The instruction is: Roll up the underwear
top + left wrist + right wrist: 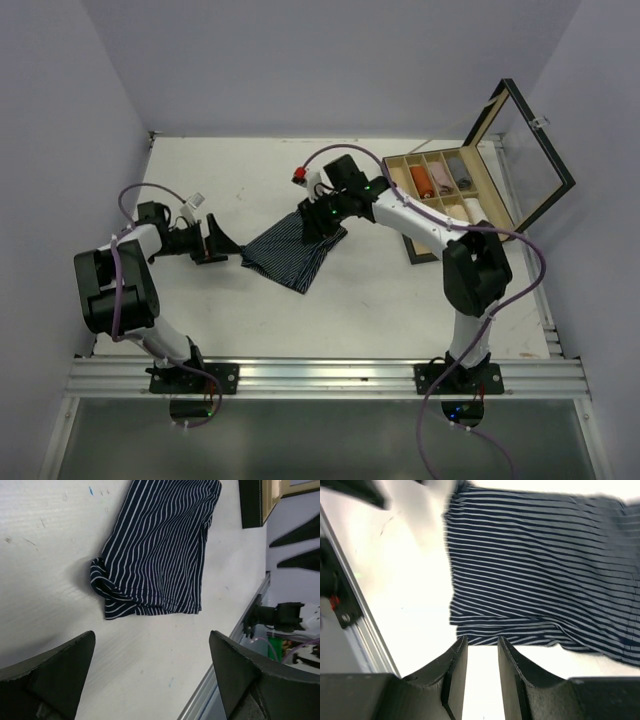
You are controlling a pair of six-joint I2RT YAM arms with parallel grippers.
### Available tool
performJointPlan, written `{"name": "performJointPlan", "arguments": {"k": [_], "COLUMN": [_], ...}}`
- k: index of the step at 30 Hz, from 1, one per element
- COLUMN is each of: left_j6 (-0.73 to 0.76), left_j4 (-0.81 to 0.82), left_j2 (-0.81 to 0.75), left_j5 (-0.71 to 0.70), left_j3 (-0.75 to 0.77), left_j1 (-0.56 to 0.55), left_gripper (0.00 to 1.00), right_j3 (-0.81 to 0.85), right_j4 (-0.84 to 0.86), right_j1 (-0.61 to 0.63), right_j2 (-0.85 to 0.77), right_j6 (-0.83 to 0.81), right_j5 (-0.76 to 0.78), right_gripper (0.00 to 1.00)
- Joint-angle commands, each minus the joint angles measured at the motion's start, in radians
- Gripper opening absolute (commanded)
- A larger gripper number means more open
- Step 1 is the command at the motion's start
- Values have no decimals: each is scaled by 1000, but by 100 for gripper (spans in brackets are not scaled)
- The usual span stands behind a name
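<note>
While navy striped underwear [160, 550] lies loose, left end effector [152, 635] gapes empty; right end effector [481, 641] slightly parted, empty.

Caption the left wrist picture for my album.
Wide-open left pincer facing navy striped underwear lying on a white table.

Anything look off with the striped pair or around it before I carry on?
The navy striped underwear lies flat and unrolled, askew to the edges of the table. Its corner nearest the left gripper, whose jaws stand wide open and empty, is bunched and curled over. Nothing else stands out.
</note>
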Motion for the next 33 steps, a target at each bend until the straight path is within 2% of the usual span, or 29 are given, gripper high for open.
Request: {"name": "performJointPlan", "arguments": {"k": [1, 3, 8, 18, 24, 28, 33], "left_j6": [-215, -295, -401, -473, -467, -461, -438], "left_j4": [187, 242, 258, 307, 301, 292, 257], "left_j2": [-23, -10, 61, 81, 121, 164, 190], "left_j5": [105, 91, 65, 96, 54, 7, -10], "left_j3": [-64, -82, -65, -79, -58, -48, -28], "left_j1": [-1, -6, -23, -95, -107, -107, -109], "left_gripper": [100, 100, 100, 100, 100, 100, 100], "right_j3": [-10, -31, -114, -177, -161, -130, -157], "right_j4": [-44, -32, 69, 153, 128, 74, 58], "right_j1": [90, 145, 254, 282, 280, 280, 282], "right_j2": [-85, -90, -110, -102, -89, -46, -30], "right_j6": [-223, -256, -361, -451, -516, -586, -756], "right_j5": [75, 109, 213, 233, 140, 58, 23], "right_gripper": [35, 35, 38, 55, 53, 46, 44]}}
